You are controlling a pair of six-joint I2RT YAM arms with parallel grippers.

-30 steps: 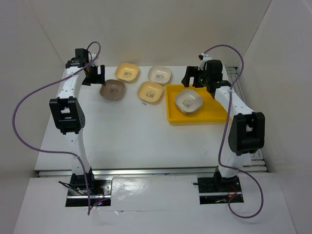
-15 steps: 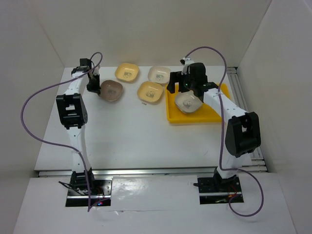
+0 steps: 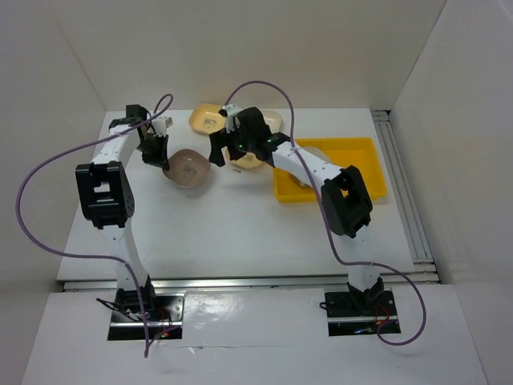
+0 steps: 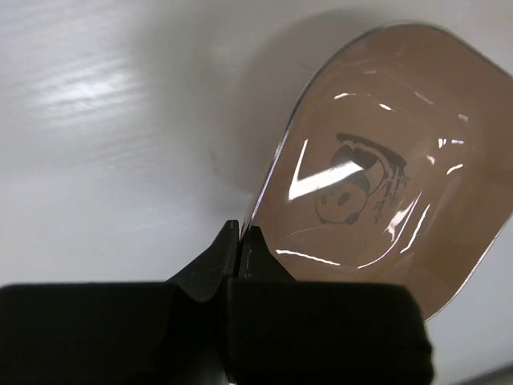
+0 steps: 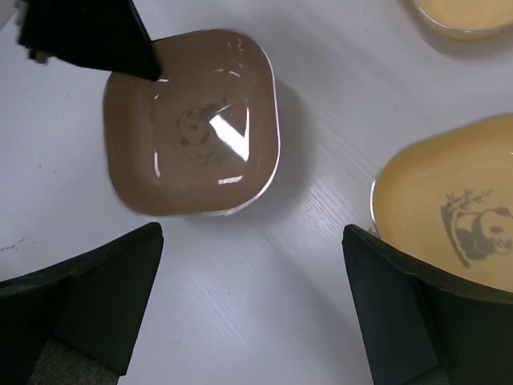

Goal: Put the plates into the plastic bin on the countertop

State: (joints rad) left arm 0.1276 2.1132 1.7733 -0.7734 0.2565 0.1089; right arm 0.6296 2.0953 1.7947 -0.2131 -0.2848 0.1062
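Observation:
My left gripper (image 3: pixel 159 154) (image 4: pixel 240 233) is shut on the rim of a brown plate (image 3: pixel 189 168) (image 4: pixel 377 184) with a panda mark. The plate is tilted and casts a shadow on the white countertop (image 3: pixel 216 224). My right gripper (image 3: pixel 223 152) (image 5: pixel 250 237) hangs open over bare countertop between the brown plate (image 5: pixel 192 132) and a yellow-orange plate (image 3: pixel 250 160) (image 5: pixel 457 208). Another yellow-orange plate (image 3: pixel 205 120) and a cream plate (image 3: pixel 272 119) lie behind. The yellow plastic bin (image 3: pixel 361 164) sits to the right, its left part hidden by the right arm.
White walls close in the countertop on three sides. The right arm (image 3: pixel 309 164) stretches leftward across the bin's left end. In the right wrist view the left gripper's black finger (image 5: pixel 88 36) shows at the brown plate's top-left corner. A metal rail (image 3: pixel 401 184) runs along the right edge.
The left gripper has shut on the brown plate's rim and drawn the plate nearer and up. The right arm has swung left from the bin to the plates, still open.

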